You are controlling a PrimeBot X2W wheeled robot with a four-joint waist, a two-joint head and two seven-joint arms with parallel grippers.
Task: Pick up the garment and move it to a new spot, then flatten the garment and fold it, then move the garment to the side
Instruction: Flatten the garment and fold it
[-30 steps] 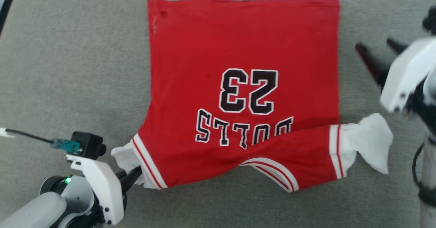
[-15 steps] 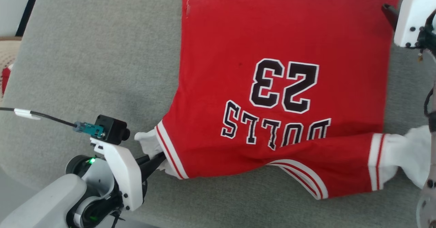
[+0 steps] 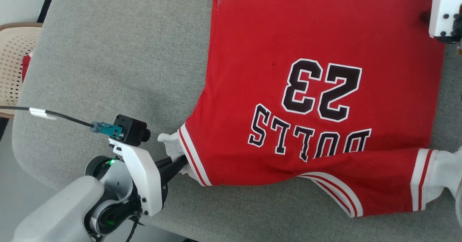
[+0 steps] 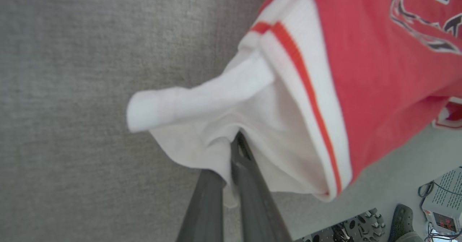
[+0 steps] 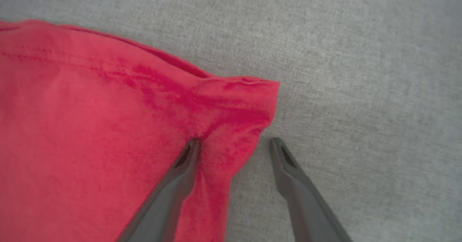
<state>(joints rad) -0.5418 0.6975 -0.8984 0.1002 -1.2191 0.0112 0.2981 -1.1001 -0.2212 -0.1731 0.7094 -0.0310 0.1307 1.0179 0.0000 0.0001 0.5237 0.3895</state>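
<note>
**Item: garment** (image 3: 306, 54). Red jersey knit, soft and matte, with black letters and numbers outlined in white. The sleeve ends are white, behind bands of red-and-white striped trim. The body is roughly rectangular and lies mostly flat, with light creasing near the far hem.

**Location:** spread on the grey surface (image 3: 108, 54), a woven, felt-like cloth with a rounded near corner. The garment lies right of that surface's middle in the head view.

**Orientation:** chest side up. The print reads upside down from the robot, so the neck trim is at the near edge and the hem at the far edge. The long axis runs away from the robot, skewed slightly. One sleeve is folded across the near edge, its white sleeve end (image 3: 444, 173) at the right.

**Left gripper** (image 4: 234, 151): fingers pressed together, pinching the other white sleeve end (image 3: 171, 146) at the garment's near left corner. The fabric bunches and lifts around the tips.

**Right gripper** (image 5: 235, 141): fingers wide apart at the far right hem corner. One tip seems to press into the red cloth, though blur leaves that contact uncertain. The other tip is over bare grey surface just beside the corner. Nothing is clamped.

**Other:** a beige perforated basket (image 3: 14, 54) beyond the left edge of the surface, and a black cable (image 3: 54, 113) running to the left wrist.
</note>
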